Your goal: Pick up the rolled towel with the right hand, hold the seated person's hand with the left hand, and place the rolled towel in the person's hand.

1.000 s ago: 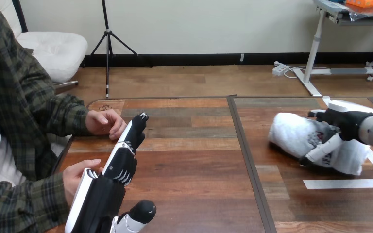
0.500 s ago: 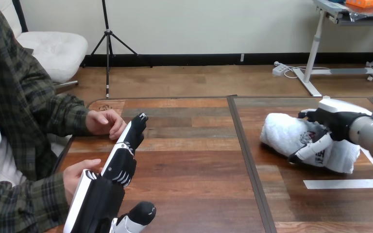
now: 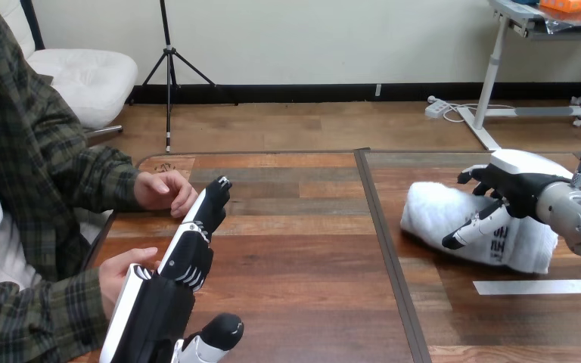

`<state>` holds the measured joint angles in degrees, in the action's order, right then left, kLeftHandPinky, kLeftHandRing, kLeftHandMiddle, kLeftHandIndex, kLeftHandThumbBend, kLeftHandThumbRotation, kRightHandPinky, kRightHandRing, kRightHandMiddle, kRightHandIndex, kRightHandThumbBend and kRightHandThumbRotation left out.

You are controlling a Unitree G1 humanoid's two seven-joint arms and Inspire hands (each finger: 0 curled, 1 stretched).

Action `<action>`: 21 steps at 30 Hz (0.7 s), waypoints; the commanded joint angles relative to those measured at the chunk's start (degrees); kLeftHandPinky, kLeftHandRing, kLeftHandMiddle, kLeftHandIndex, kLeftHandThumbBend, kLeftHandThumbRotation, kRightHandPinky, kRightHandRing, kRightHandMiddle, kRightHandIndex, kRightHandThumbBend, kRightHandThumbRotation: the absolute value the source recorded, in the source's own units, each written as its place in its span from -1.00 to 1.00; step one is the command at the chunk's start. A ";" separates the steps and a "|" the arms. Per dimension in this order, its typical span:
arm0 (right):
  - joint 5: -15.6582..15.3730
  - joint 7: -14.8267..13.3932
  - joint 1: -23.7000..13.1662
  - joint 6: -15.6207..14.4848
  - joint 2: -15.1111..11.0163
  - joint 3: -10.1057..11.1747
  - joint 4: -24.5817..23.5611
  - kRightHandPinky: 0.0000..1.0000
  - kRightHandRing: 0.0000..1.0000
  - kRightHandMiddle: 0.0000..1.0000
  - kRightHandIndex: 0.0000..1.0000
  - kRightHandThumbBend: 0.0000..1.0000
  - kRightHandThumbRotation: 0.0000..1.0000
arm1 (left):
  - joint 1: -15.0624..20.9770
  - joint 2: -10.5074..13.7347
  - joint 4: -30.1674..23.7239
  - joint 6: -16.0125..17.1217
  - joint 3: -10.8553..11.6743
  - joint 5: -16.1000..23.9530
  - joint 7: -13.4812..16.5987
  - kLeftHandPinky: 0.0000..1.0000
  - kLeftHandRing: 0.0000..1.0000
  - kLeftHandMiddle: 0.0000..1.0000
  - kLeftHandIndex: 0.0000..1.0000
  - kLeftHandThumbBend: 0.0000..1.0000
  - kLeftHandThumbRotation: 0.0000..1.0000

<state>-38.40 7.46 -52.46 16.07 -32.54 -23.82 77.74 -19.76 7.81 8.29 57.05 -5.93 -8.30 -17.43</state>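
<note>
person's upper hand: far L on the brown wood-plank surface, fingers loosely bent, holds nothing.
person's lower hand: near-L edge, just beside the white back shell of the left robot hand; contact, can't tell.
left robot hand: in from bottom edge, just R of the person's two hands; fingers straight, pointing away across the surface, thumb out to the side, nothing in its grasp. Fingertips right next to the upper hand's fingers.
dark seam strip: runs near-to-far down mid surface.
white rolled cloth towel: R half of surface, lying slantwise, just R of the seam.
right robot hand: over towel's R part, fingers spread over its top, thumb across the front, not yet wrapped round the towel.
white tape strip: flat on surface, near side of towel, apart from it.
</note>
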 commanded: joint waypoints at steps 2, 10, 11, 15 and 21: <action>0.93 -0.11 1.60 1.12 2.40 0.29 0.69 0.06 0.10 0.15 0.14 1.00 -0.56 | 2.39 -0.66 -2.51 0.30 -0.56 -0.39 0.14 0.95 0.96 0.96 0.88 0.74 0.56; 1.10 -0.71 2.01 1.98 2.44 0.28 0.59 -0.14 -0.09 -0.06 -0.05 0.91 -0.82 | 2.53 -0.61 -2.59 0.32 -0.81 -0.91 -0.01 0.95 0.96 0.96 0.86 0.72 0.54; 1.10 -0.85 2.08 2.12 2.45 0.28 0.56 -0.16 -0.11 -0.08 -0.07 0.90 -0.85 | 2.46 -0.58 -2.72 0.16 -0.82 -0.97 0.00 0.95 0.96 0.96 0.86 0.72 0.54; 1.14 -1.00 2.16 2.38 2.48 0.33 0.49 -0.23 -0.18 -0.14 -0.14 0.81 -0.95 | 2.18 -0.38 -3.19 -0.20 -0.90 -1.22 -0.06 0.95 0.95 0.95 0.86 0.71 0.53; 1.35 -1.38 2.35 3.38 2.44 0.50 0.33 -0.29 -0.24 -0.19 -0.20 0.73 -0.99 | 1.70 -0.17 -3.83 -0.61 -0.86 -1.27 0.00 0.94 0.96 0.95 0.85 0.71 0.52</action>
<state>-37.87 6.36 -51.80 18.55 -31.57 -23.55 77.74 -19.77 7.79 8.04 56.61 -6.43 -8.63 -17.46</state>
